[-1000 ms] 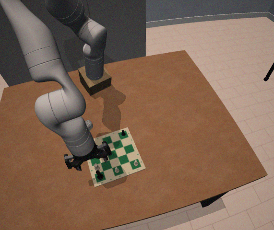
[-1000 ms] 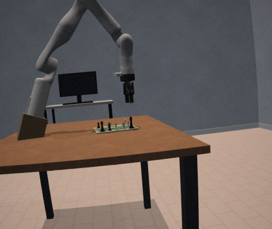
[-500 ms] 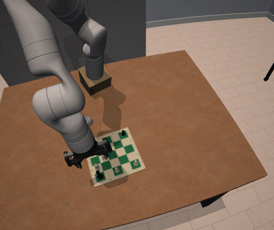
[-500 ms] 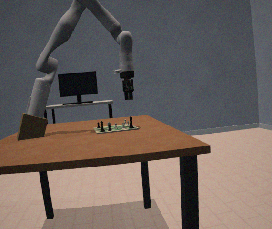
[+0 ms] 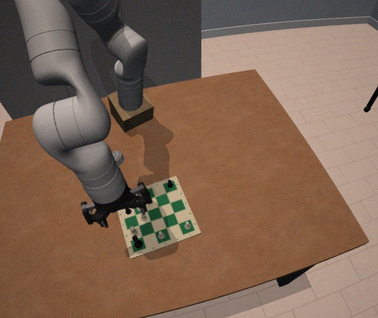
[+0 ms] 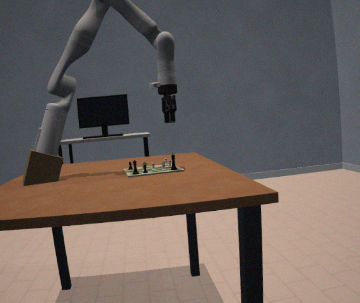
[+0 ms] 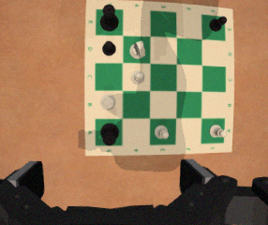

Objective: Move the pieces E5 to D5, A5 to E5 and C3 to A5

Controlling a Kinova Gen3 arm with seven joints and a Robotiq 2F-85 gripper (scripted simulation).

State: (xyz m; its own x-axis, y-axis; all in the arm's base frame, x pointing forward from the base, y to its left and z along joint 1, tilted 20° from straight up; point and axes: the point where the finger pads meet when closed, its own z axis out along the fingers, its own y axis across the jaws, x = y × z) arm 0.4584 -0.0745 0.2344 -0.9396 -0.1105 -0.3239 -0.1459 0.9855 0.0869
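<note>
green and cream board (image 7: pixel 160 144) is seen lying flat on the worktop (image 5: pixel 250 171), pieces upright within squares; the claw (image 6: pixel 169 120) is held fully open, empty, high above it, presumably withdrawing now that all the moves are done
</note>
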